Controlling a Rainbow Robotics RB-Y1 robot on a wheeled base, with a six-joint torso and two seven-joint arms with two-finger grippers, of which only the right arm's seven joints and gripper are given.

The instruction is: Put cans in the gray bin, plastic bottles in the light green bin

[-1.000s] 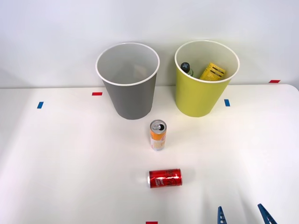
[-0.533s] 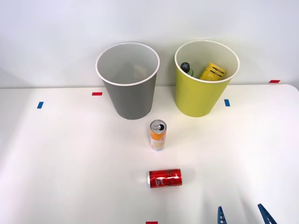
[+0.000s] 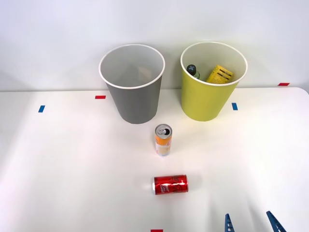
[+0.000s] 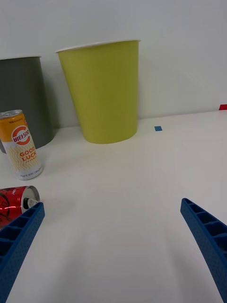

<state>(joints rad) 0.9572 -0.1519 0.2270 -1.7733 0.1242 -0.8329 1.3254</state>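
Front view: bottles (image 3: 212,73) already sit in the green bin (image 3: 205,104); both cans remain. Fingers (image 3: 229,223) apart, empty, near the lying red can (image 3: 170,184), probably next for the gray bin (image 3: 136,104).

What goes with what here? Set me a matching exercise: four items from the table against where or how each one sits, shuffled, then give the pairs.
Items
1. red metal drink can
2. slim orange-and-white metal can
3. yellow ribbed plastic container
4. round gray plastic bin

States
A. standing upright on the white table
B. inside the round yellow-green plastic bin
C. lying on its side on the table
D. left of the yellow-green bin, no can inside

Pairs: 1-C, 2-A, 3-B, 4-D
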